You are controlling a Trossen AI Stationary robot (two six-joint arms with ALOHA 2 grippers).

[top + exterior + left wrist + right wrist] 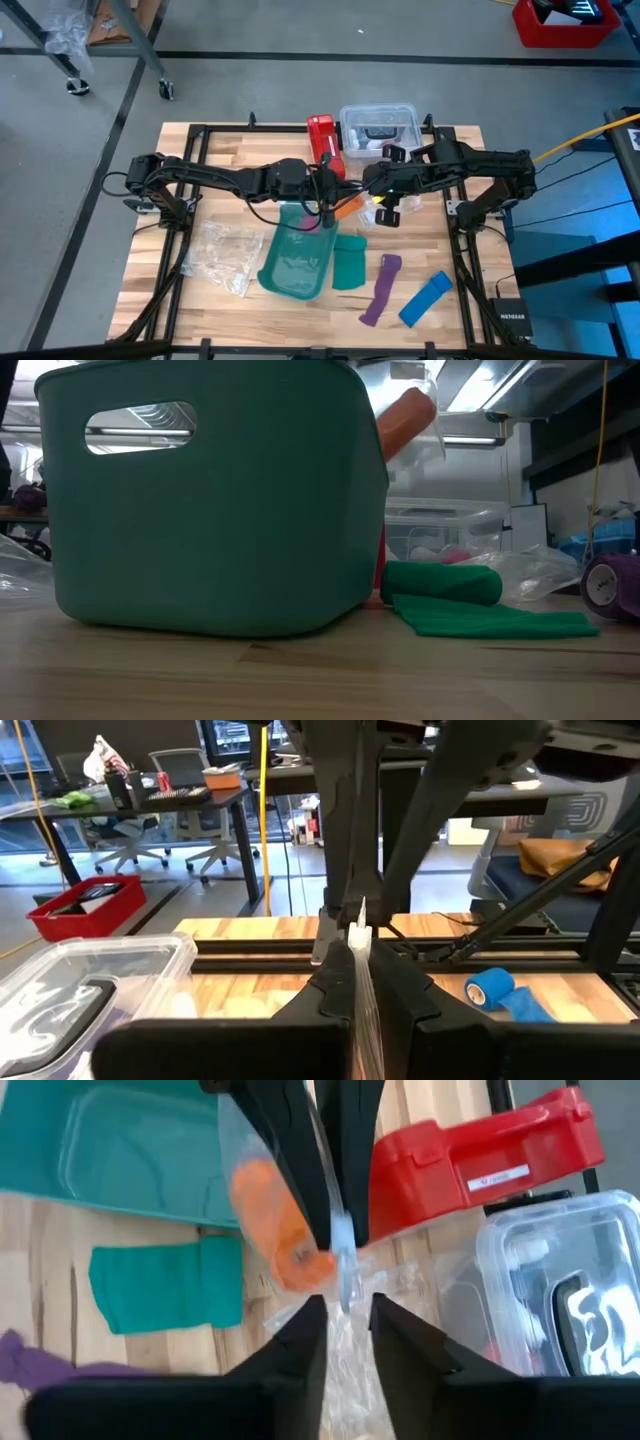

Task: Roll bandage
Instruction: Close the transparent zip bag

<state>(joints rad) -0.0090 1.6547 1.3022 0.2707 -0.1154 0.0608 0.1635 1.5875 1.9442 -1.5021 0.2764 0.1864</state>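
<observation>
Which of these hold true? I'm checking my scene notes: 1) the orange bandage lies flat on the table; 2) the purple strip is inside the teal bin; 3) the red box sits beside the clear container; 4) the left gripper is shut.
1) False: the orange bandage, inside a clear plastic bag, hangs above the table.
2) False: the purple strip lies on the table, outside the teal bin.
3) True: red box, clear container.
4) True: the left gripper pinches the bag.

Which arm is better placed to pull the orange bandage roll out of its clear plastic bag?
Right, tentatively. The right gripper stands slightly open just above the rolled orange fabric bandage, while the left gripper is shut on the clear plastic bag and holds it up above the teal plastic bin.
</observation>
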